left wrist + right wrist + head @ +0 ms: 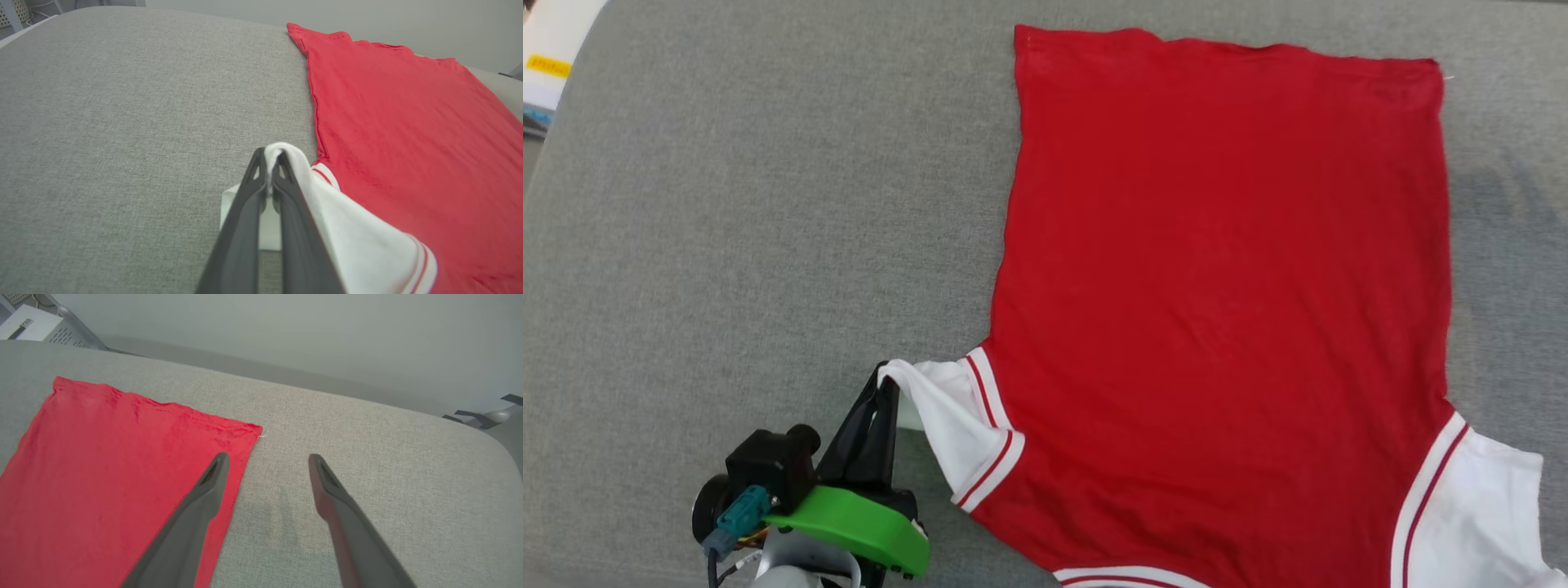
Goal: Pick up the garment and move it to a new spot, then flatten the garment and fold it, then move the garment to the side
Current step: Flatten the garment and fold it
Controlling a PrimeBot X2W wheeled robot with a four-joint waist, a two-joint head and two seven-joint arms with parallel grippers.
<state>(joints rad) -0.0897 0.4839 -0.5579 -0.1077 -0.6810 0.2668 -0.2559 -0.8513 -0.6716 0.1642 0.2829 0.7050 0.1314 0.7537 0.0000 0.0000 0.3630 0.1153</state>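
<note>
Shirt (1225,310) spread nearly flat on the grey surface (752,229), plain red side up, hem far from the robot. The left gripper (884,384) is clamped on the tip of one white sleeve (947,425), raising it slightly. The right gripper (265,457) hangs with jaws apart and empty short of the shirt's far right corner. Moving and flattening appear all but done. Folding and setting aside remain.

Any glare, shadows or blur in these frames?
Head view: flat even light, no glare, faint shadow on the grey surface right of the garment. Left wrist view: red looks washed out, left gripper fingers soft. Right wrist view: faint shadow between the open right gripper fingers.
</note>
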